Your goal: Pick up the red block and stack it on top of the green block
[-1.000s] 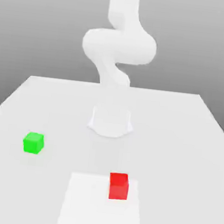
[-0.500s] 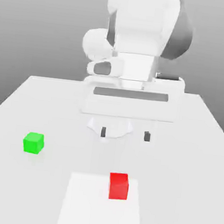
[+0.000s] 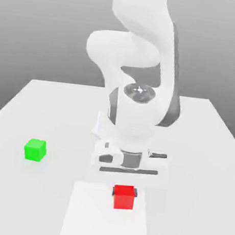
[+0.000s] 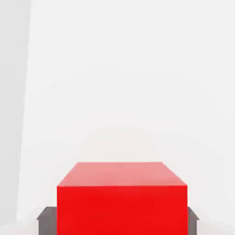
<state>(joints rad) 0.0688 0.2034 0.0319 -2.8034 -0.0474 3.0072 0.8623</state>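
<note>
Low over the table (image 3: 198,149), the gripper (image 3: 125,191) sat at the red block (image 3: 123,198) in the lower centre of the exterior view, dark fingertips (image 4: 47,220) flanking the cube's two sides; whether they pressed it I cannot tell. That red block (image 4: 122,197) rested on a paler square patch (image 3: 105,221). Well apart, at the frame's left, stood the green block (image 3: 34,149).

You have the red block (image 3: 123,198) on the table (image 3: 203,150) near the front, the gripper (image 3: 125,191) low around it with a finger at either side, the green block (image 3: 35,150) well apart toward the exterior view's left, slightly farther back.
</note>
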